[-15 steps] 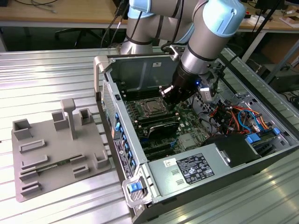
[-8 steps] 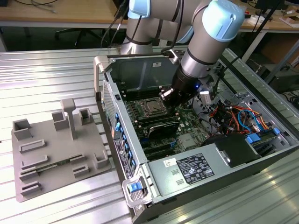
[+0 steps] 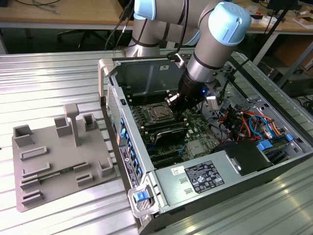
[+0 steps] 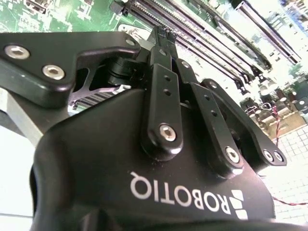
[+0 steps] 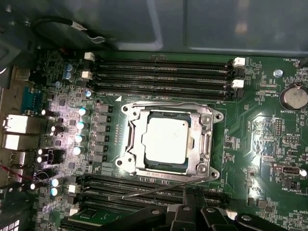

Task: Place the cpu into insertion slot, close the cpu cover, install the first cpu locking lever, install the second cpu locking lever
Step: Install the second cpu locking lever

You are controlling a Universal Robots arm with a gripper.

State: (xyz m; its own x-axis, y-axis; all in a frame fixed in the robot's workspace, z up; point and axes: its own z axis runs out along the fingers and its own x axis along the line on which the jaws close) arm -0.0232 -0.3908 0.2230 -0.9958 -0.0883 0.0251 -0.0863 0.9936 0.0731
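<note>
- CPU [image 3: 157, 112] in the exterior view sat at centre frame inside the open computer case [image 3: 146, 205], pale square in the insertion slot [image 3: 146, 117] on the motherboard. The arm [image 3: 215, 44] reached down from the upper middle of the frame, wrist bent so that the gripper [image 3: 177, 105] hung just right of the socket, close over the board. A grey fixture tray [image 3: 58, 161] lay on the ribbed metal surface [image 3: 49, 78] at lower left, well apart from the work.
- In the second wrist view, the gripper body filled the lower frame and its fingers [image 4: 159, 48] ran up toward the upper middle, tips drawn together above the memory slots [image 4: 216, 33]. They looked closed or nearly so; nothing was pinched between them.
- In the first wrist view, the chip lay seated at centre frame, and the cpu cover [image 5: 169, 139] was down around it, its frame bordering the chip on all sides. A thin locking lever [image 5: 159, 188] slanted free just below the socket, near the gripper links at the bottom edge.
- Judged from this, placing and cover-closing were done and the first lever step was in hand; that calls for pressing the wire down and sideways under its hook without slipping off onto the board.
</note>
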